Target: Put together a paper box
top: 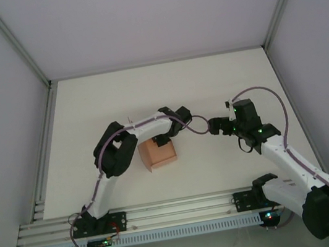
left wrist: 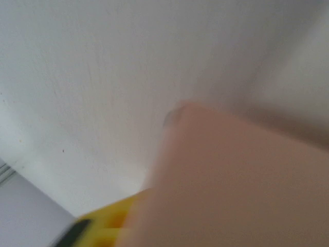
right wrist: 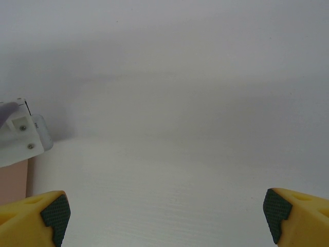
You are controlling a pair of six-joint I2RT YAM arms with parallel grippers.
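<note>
**Left hand at the box top, right hand wide and free**

Nearest my bases, the paper box (top: 157, 154) sat on the table (top: 221, 83) just ahead of my left arm. It was a small salmon-pink block, already stood up rather than lying flat.

My left gripper (top: 162, 141) was down at the box's far top edge, touching it or all but touching it. From the left wrist, blurred pink card crowded the lens and one yellow finger (left wrist: 103, 226) peeked out beside it. Was that hand pinching the card or only lying against it? I could not tell.

Further right, my right gripper (top: 216, 126) hung well apart from the box. Its jaws were spread wide and held nothing. In the right wrist view both pads (right wrist: 54, 216) stood far apart over bare table, with a sliver of pink at the left edge.

I judged the step to be settling the top of the box. Thin card is light and springy, so doing it well meant pressing straight down along the fold and never sideways, or the whole box would skate. I reckoned the right hand should come in and brace the right wall before the left let go. The lift-off should be slow, too, so the flap did not pop back.

Beyond the box, white table ran bare to the back wall.
</note>
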